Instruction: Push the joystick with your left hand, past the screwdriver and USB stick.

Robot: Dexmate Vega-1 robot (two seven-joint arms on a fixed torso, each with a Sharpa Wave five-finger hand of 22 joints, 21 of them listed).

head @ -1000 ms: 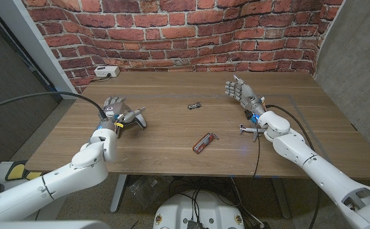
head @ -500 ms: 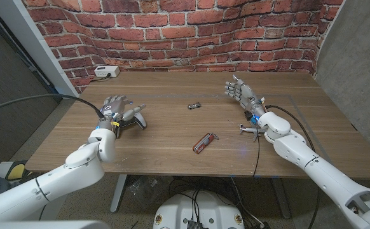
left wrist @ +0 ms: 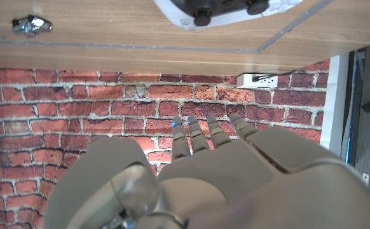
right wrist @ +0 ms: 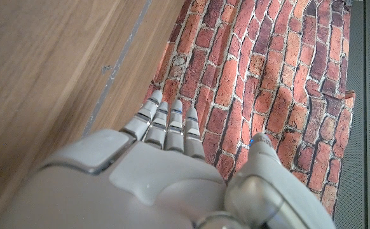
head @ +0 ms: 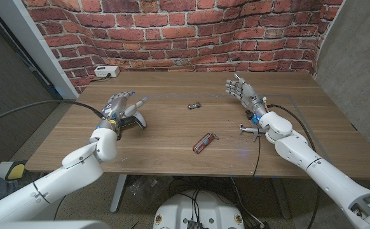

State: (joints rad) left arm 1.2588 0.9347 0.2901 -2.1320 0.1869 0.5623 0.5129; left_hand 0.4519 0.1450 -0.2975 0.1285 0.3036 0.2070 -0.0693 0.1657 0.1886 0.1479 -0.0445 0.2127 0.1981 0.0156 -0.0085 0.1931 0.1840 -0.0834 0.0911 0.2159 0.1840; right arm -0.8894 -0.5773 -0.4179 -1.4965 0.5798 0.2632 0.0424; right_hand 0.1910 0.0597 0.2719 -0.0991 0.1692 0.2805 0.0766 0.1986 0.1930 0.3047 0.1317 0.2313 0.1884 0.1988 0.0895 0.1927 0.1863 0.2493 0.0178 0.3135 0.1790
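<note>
The white joystick (head: pixel 135 121) with black sticks lies on the left part of the wooden table (head: pixel 172 159); the left wrist view shows it as the joystick (left wrist: pixel 223 9) just beyond my fingers. My left hand (head: pixel 123 105) hovers above and slightly behind it, fingers stretched out and apart, holding nothing. A small metal USB stick (head: pixel 194 105) lies mid-table, also seen as the USB stick (left wrist: pixel 31 24). The red screwdriver (head: pixel 205 142) lies nearer the front edge. My right hand (head: pixel 242 92) is raised at the right, fingers straight, empty.
A white power strip (head: pixel 107 72) sits at the back left by the brick wall (head: pixel 191 32). A thin taped line (head: pixel 166 95) marks a rectangle on the tabletop. A black cable (head: pixel 258 152) hangs over the front edge by my right arm.
My left hand has lifted off the joystick and straightened its curled fingers, shifting a little toward the wall. The joystick, USB stick, screwdriver and right hand stay put.
</note>
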